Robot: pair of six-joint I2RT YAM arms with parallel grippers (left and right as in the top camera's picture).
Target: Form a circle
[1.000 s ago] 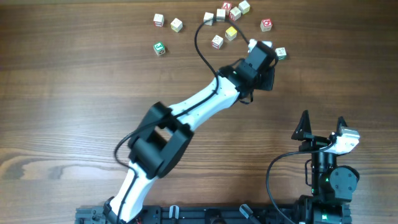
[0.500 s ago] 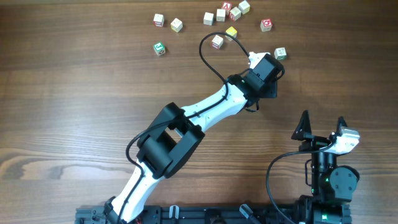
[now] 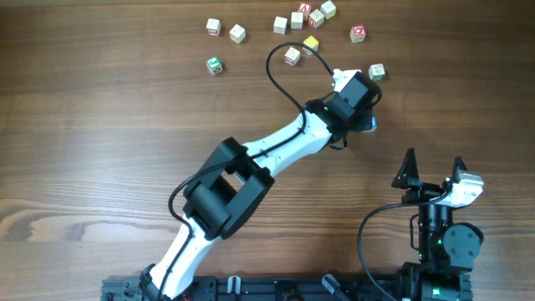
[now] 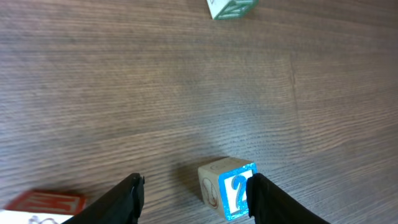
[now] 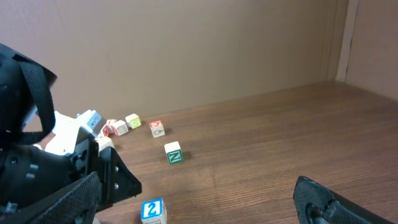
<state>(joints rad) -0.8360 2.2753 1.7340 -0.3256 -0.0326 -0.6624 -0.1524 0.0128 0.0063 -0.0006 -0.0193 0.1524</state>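
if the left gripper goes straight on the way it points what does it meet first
Probably the blue-faced cube, sitting between its parted jaws, off to one side; past it only bare table shows in line.

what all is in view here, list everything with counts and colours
blue cube: 1, pale wood with blue print, right side, nearest the robot of all cubes
green-print cubes: 2, pale wood, one far left, one at right
yellow cube: 1, yellow top, far side, middle
other cubes: about 9, pale with red or unclear prints, scattered along the far side
table: 1, brown wood, under everything
left gripper: 1, black, open, fingers either side of the blue cube
right gripper: 1, black, open, near edge, apart from every cube
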